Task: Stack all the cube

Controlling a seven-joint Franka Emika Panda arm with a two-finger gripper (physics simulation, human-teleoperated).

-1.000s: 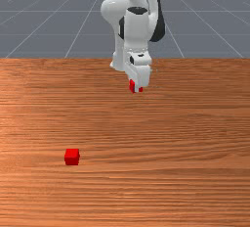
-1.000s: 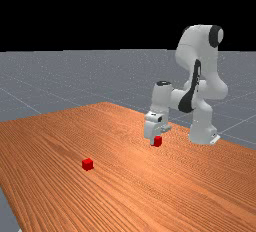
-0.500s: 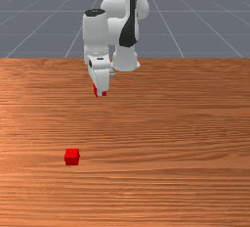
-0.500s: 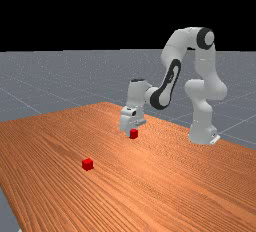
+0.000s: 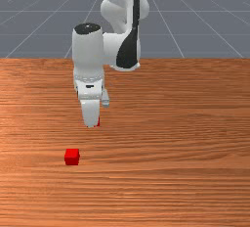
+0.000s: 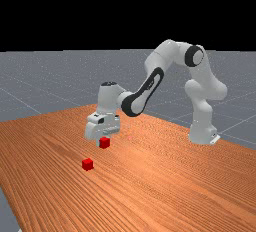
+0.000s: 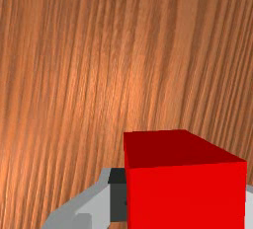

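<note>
Your pincer (image 7: 183,198) now holds the carried cube (image 6: 104,143) much nearer the lone cube (image 5: 72,157) than a moment ago, while that one stays put on the surface (image 5: 171,172). The pincer is closed to a cube's width, gripping from both sides. You likely need to align overhead before lowering.

The loose cube (image 5: 72,157) stands on the desk (image 5: 185,123) as an obstacle near the claw (image 6: 103,142). A strip of open wood separates it from the held cube (image 6: 105,143). Wider passage lies to the front view's right; overhead, the arm (image 6: 145,95) is in the way.
</note>
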